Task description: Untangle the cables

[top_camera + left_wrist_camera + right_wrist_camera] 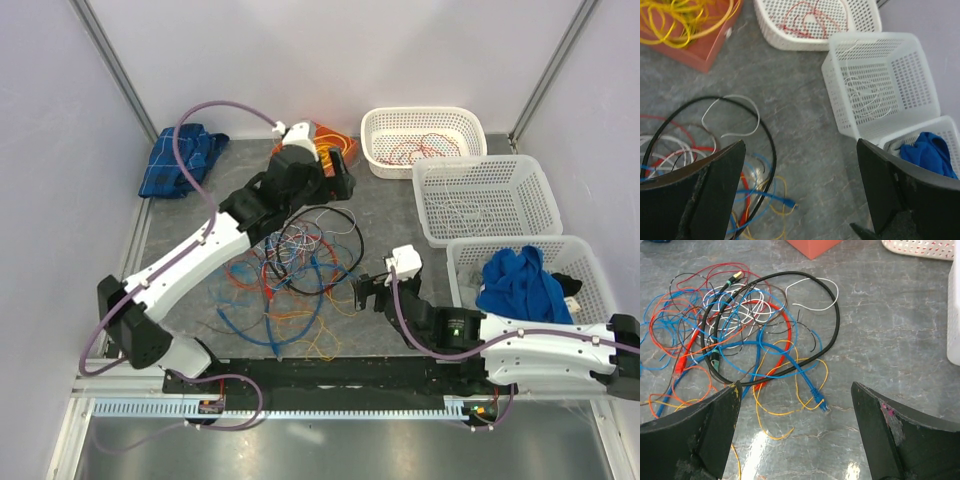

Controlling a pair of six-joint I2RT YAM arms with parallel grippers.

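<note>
Left gripper gaped empty over the far edge of the cables; right gripper gaped empty just right of them.

Grey marbled tabletop. At centre lies a loose tangle of cables, with a salmon box at the far edge. Down the right side stand an oval basket, a middle basket and a near basket. A blue cloth lies at the far left.
</note>
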